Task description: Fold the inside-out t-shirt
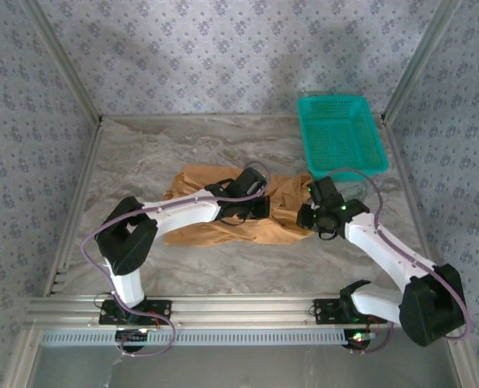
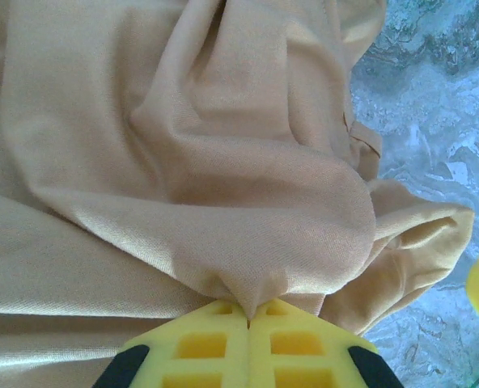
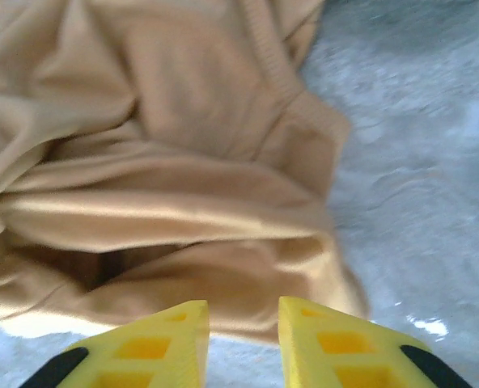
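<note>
The tan-orange inside-out t-shirt point(image 1: 223, 212) lies crumpled in the middle of the marble table. My left gripper point(image 1: 260, 202) reaches over it from the left and is shut on a pinch of its cloth point(image 2: 256, 283), which rises into the closed yellow jaws of that gripper point(image 2: 248, 317). My right gripper point(image 1: 311, 212) sits at the shirt's right edge. Its yellow fingers point(image 3: 175, 339) stand apart with bare table between them, and the shirt's folded edge point(image 3: 247, 283) lies just beyond the tips of the right gripper point(image 3: 242, 319). A ribbed hem point(image 3: 280, 81) shows further off.
A teal basket point(image 1: 341, 133) stands at the back right, close behind the right gripper. Metal frame rails point(image 1: 223, 309) run along the table's near edge and sides. Bare marble point(image 1: 158, 149) lies behind and to the left of the shirt.
</note>
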Available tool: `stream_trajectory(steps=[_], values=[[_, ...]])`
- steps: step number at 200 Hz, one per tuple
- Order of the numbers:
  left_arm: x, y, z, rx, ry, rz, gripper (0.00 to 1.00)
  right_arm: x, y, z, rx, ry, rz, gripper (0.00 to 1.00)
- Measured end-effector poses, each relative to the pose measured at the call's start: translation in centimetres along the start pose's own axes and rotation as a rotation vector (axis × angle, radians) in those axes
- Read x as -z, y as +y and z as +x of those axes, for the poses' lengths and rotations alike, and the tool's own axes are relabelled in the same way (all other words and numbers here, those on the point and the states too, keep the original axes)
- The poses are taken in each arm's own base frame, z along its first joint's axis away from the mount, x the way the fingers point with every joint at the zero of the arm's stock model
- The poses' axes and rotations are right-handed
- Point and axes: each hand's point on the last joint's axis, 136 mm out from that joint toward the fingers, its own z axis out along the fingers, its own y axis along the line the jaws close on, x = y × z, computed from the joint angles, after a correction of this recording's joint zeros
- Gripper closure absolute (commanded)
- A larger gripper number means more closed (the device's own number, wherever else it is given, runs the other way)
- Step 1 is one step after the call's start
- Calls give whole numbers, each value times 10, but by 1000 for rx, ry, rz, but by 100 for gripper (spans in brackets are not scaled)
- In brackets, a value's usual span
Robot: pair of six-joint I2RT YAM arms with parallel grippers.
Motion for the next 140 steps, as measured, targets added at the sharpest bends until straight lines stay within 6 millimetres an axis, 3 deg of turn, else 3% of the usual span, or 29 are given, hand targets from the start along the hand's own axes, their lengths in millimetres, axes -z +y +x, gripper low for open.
stream_trajectory(steps=[26, 49, 86, 103, 111, 140], values=[[0, 0, 0, 0, 0, 0, 100, -2, 19, 10, 4, 15, -38, 80], [0, -1, 0, -1, 1, 0, 100, -21, 21, 10, -11, 43, -16, 77], [0, -2, 2, -6, 2, -1, 100, -54, 25, 8, -12, 103, 31, 46], [-1, 0, 4, -6, 2, -6, 100, -63, 31, 12, -4, 115, 28, 43], [-1, 2, 5, -5, 3, -12, 100, -66, 34, 14, 0, 119, 26, 46], [-1, 4, 6, -5, 3, -17, 100, -73, 38, 17, -10, 130, 21, 91]])
